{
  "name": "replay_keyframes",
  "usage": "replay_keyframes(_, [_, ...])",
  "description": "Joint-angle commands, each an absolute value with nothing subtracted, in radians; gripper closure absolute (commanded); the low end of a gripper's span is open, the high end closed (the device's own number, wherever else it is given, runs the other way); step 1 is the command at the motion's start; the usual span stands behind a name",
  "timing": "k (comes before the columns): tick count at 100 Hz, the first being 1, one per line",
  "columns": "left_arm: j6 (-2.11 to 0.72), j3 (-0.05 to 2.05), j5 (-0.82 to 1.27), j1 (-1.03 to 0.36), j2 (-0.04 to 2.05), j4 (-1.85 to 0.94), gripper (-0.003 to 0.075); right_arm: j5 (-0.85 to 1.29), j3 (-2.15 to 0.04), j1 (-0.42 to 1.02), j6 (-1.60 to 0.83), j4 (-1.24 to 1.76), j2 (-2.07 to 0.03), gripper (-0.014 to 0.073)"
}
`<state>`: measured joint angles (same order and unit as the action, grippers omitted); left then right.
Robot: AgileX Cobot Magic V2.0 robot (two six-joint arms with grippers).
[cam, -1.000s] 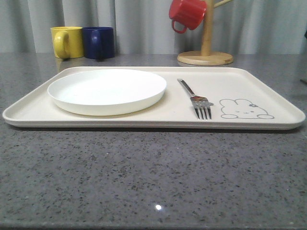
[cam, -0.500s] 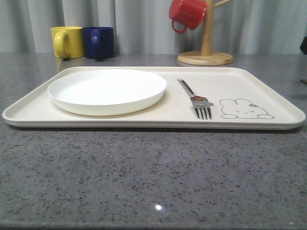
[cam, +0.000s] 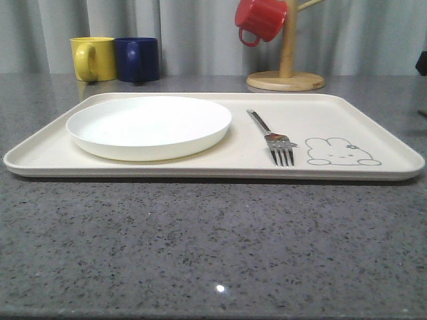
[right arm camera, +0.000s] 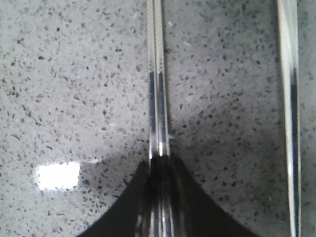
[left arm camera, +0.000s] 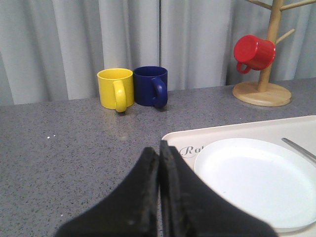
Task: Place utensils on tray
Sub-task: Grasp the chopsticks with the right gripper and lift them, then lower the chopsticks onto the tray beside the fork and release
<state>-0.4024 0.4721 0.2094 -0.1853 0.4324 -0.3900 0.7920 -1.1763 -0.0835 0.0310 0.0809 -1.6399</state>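
The cream tray (cam: 373,137) with the rabbit drawing lies across the grey table. On it are the round white plate (cam: 149,125) at the left and the silver fork (cam: 272,137) to its right, tines toward me. In the right wrist view, my right gripper (right arm camera: 159,160) is shut on the pair of flat metal chopsticks (right arm camera: 156,74), which run out from between the fingers just over the speckled table. My left gripper (left arm camera: 159,148) is shut with nothing in it, over the table beside the tray's corner (left arm camera: 174,138) and the plate (left arm camera: 256,177).
A yellow mug (cam: 93,58) and a navy mug (cam: 138,59) stand at the back left. A red mug (cam: 260,19) hangs on a wooden mug tree (cam: 285,79) at the back right. Another slim metal handle (right arm camera: 289,98) lies on the table beside the chopsticks.
A dark shape at the front view's right edge has dropped slightly. The tray, the plate and the fork have not moved.
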Motion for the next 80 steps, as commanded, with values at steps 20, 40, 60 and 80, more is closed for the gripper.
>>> replay_keyframes(20, [-0.403,0.501,0.132,-0.191,0.438,-0.397,0.0738,0.793,-1.199,-0.073,0.026,0.168,-1.514,0.0627])
replay_keyframes(40, [-0.403,0.501,0.132,-0.191,0.438,-0.397,0.0738,0.792,-1.199,0.027,0.100,0.193,-1.423,0.0627])
replay_keyframes(60, [-0.403,0.501,0.132,-0.191,0.438,-0.397,0.0738,0.726,-1.199,0.186,0.196,0.193,-1.427,0.0629])
replay_keyframes(80, [-0.403,0.501,0.132,-0.191,0.438,-0.397,0.0738,0.662,-1.254,0.306,0.261,0.185,-1.492,0.0630])
